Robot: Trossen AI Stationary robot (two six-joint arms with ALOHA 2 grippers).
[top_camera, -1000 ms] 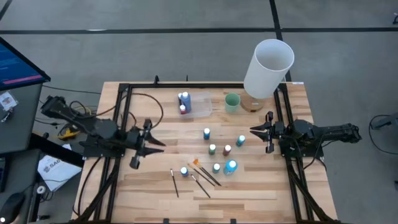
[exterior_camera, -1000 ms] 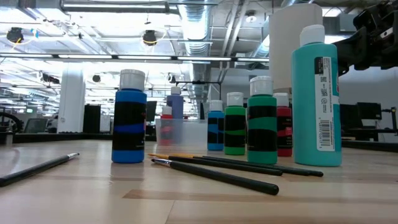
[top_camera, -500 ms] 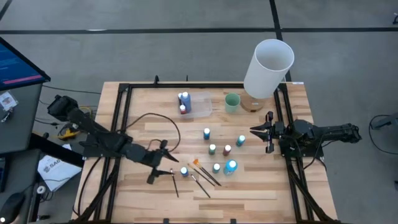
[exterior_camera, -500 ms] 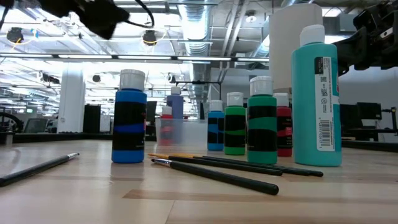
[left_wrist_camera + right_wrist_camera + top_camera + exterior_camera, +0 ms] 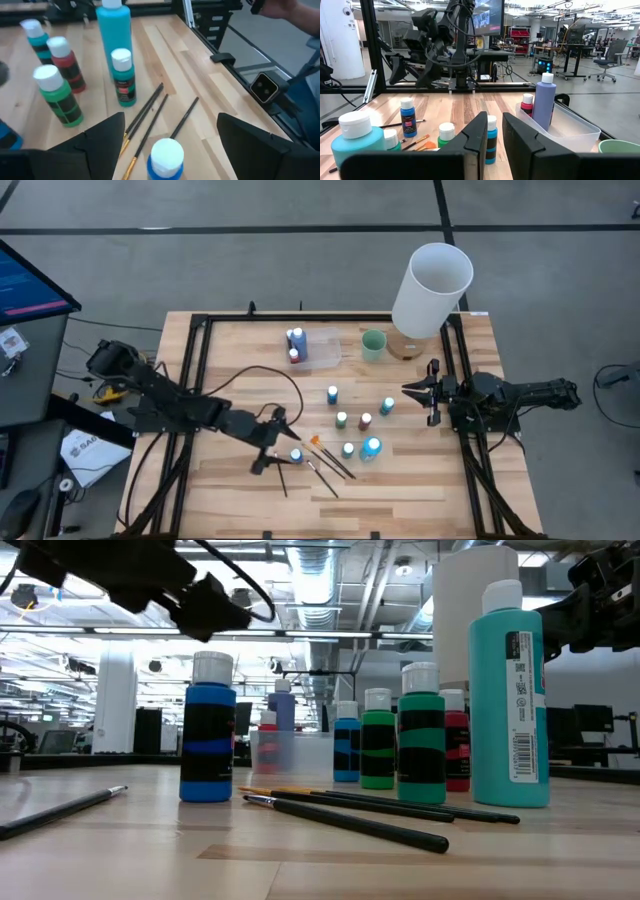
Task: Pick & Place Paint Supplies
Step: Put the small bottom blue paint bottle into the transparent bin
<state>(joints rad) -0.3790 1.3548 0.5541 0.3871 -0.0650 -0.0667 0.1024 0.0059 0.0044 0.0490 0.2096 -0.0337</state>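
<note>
Small paint bottles stand on the wooden table: a blue one, a tall teal one, then green, red and blue ones behind. Thin dark brushes lie flat beside them. My left gripper hovers open just over the blue bottle, and in its wrist view the white cap shows between the spread fingers, untouched. From table height it hangs above that bottle. My right gripper waits at the right edge, fingers nearly together, holding nothing.
A clear tray at the far middle holds a purple bottle and a red one. A pale green cup and a tall white cylinder stand at the far right. Black frame rails run along both table sides.
My left gripper has swung from the left rail toward the table's right and near side, dropped low and tipped downward over the blue bottle. Its fingers have spread wide. Bottles and brushes have stayed where they were.
</note>
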